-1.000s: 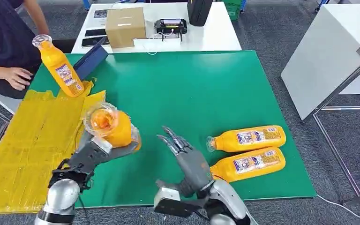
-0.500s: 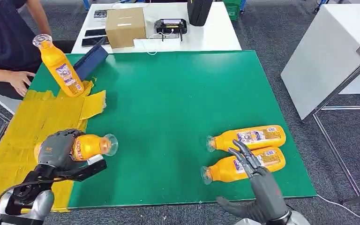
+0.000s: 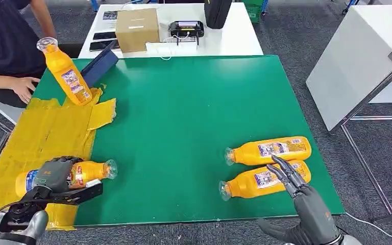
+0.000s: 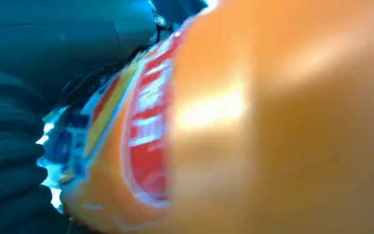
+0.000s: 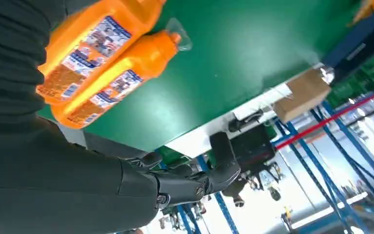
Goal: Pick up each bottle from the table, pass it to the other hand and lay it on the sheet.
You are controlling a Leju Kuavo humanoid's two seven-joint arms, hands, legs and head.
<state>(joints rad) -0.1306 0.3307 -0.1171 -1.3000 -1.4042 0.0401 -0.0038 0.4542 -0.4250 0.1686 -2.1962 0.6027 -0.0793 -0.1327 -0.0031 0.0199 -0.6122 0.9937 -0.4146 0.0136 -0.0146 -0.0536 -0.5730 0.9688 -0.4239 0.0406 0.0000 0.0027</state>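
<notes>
My left hand [image 3: 53,176] grips an orange juice bottle [image 3: 89,171] lying sideways low over the yellow sheet [image 3: 35,138] at the table's near left, cap towards the green mat; the same bottle [image 4: 253,126] is a close blur in the left wrist view. Two more orange bottles lie side by side on the mat at the near right: the far one [image 3: 270,149] and the near one [image 3: 258,182]. My right hand [image 3: 306,201] is open, fingers spread, well above the table near these two bottles. The pair [image 5: 102,63] appears beside my right hand [image 5: 185,183] in its wrist view.
A person sits at the far left and another orange bottle [image 3: 65,71] stands at the sheet's far end. A green mat [image 3: 194,112] covers the table. Behind it a white table carries a cardboard box [image 3: 136,28] and a black device [image 3: 186,28].
My left hand has lowered the bottle further left, down over the yellow sheet. My right hand has drawn back right, beside the two lying bottles.
</notes>
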